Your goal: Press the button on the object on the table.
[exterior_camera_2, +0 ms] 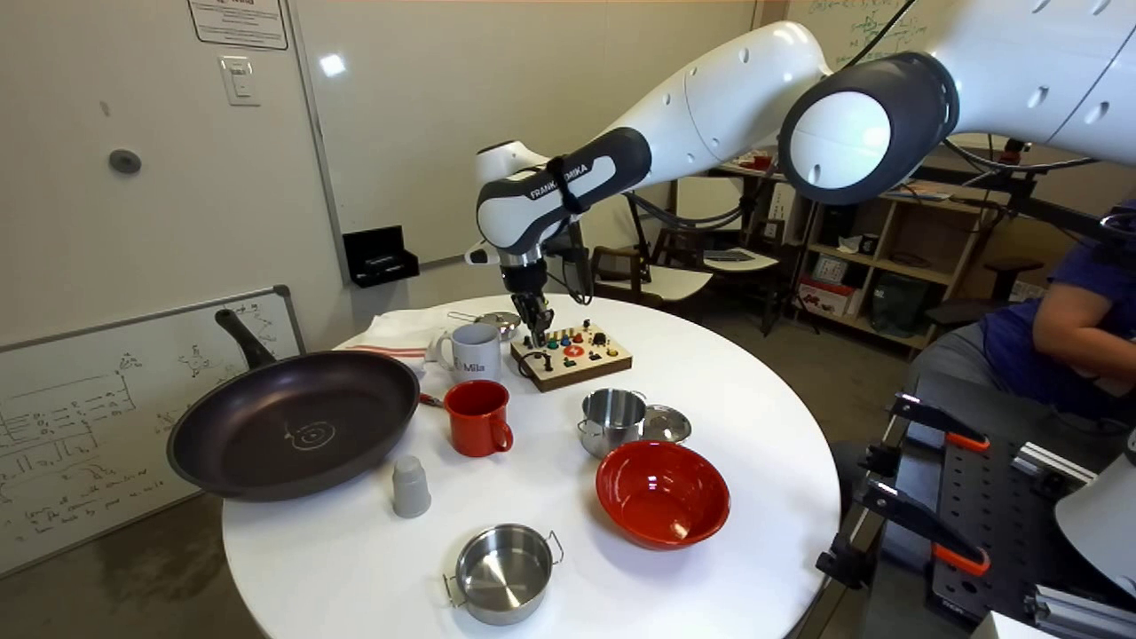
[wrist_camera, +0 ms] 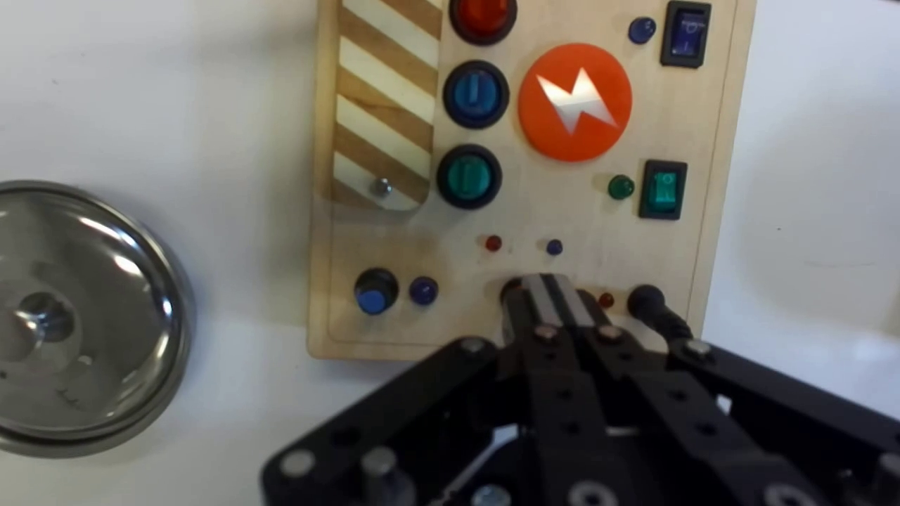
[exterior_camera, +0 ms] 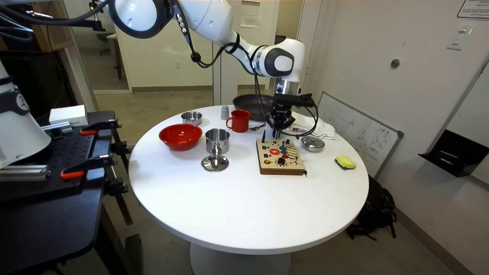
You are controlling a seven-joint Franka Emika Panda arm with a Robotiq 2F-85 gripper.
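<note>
The object is a flat wooden board (exterior_camera: 282, 171) with coloured buttons, switches and knobs, lying on the round white table (exterior_camera: 229, 206). It also shows in an exterior view (exterior_camera_2: 577, 378) and the wrist view (wrist_camera: 394, 242). My gripper (wrist_camera: 555, 281) is shut with nothing seen between its fingers. It points down over one edge of the board, between a blue-topped black knob (wrist_camera: 375, 291) and a black cable plug (wrist_camera: 645, 302). A dark round part (wrist_camera: 509, 287) is mostly hidden under the fingertips; I cannot tell whether they touch it. The gripper shows in both exterior views (exterior_camera: 271, 134) (exterior_camera_2: 538, 334).
A steel lid (wrist_camera: 84, 316) lies beside the board. A white mug (exterior_camera_2: 475, 353), red mug (exterior_camera_2: 477, 417) and black pan (exterior_camera_2: 297, 426) stand near the gripper. A steel pot (exterior_camera: 217, 140), red bowl (exterior_camera: 180, 136) and yellow sponge (exterior_camera: 345, 162) are also on the table.
</note>
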